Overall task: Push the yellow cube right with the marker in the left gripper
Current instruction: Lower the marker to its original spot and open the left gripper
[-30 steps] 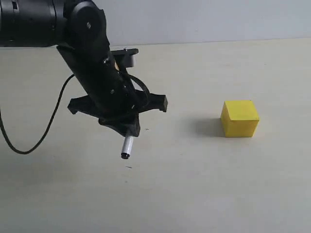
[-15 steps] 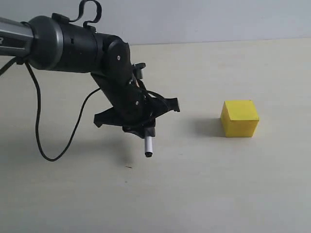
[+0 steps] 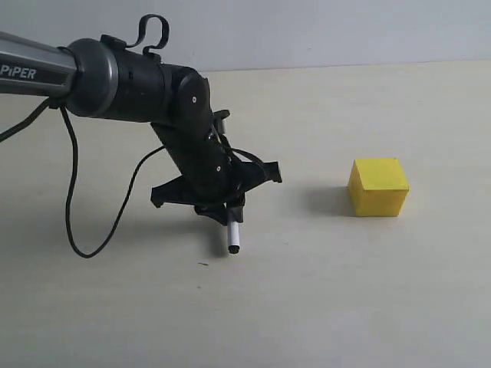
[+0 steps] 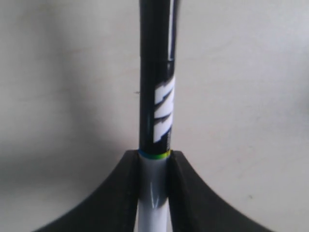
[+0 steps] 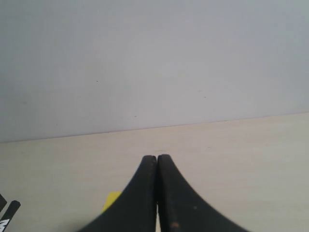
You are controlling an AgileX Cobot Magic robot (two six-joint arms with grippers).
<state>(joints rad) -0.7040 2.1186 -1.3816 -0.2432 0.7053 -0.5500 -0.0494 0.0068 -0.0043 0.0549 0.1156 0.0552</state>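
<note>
Since the earlier frame, the marker [image 3: 233, 237] was carried rightward and lowered. Left end effector [image 3: 220, 207]: clamped on the barrel and pointed down, on an arm extended from the left. Yellow cube [image 3: 378, 187]: well right on the counter [image 3: 307, 307], untouched. Advised: tip kept low, the cube's left face met centrally.

A flat, pale beige matte tabletop [image 3: 322, 307] fills most of the exterior view. It runs back to a plain, pale grey-white wall [image 3: 345, 31] and meets it in a straight, nearly level line. The surface is smooth, marked by a tiny dark speck [image 3: 202, 264]. Light is even and diffuse, casting soft, faint grey shadows on the beige.
</note>
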